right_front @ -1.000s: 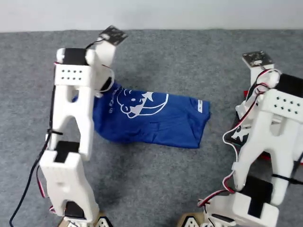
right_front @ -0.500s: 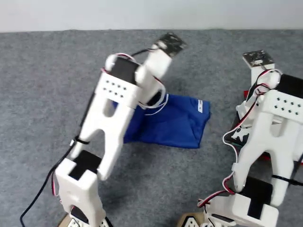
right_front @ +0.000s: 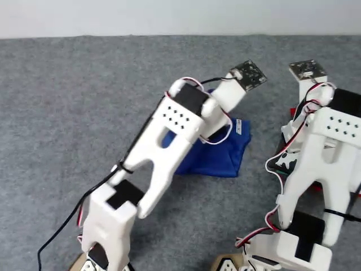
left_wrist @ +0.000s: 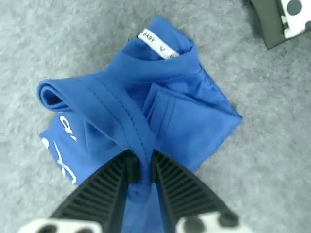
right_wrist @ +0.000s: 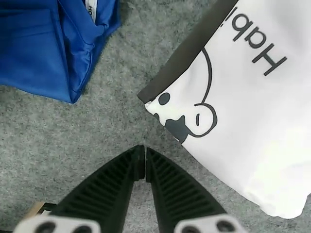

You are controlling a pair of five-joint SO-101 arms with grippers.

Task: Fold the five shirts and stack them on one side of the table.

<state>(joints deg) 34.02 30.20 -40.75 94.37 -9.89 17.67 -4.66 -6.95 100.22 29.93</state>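
Your left gripper (left_wrist: pixel 141 167) was clamped on a fold of the blue shirt (left_wrist: pixel 184 121) | your right gripper (right_wrist: pixel 145 162) was pressed together, empty | white shirt (right_wrist: pixel 252 121) lay at the blue one's 3 o'clock.

Robotics lab bench, grey felt table (right_front: pixel 67 113), bare white hobby arm (right_front: pixel 169 130), plain pale wall (right_front: pixel 169 17) behind

The table (right_front: pixel 67 113) has a grey, felt-like top; a blue shirt (right_front: pixel 223 152) lies bunched on it; a white shirt (right_wrist: pixel 252 121) with a dark hem lies flat nearby, not touching it.
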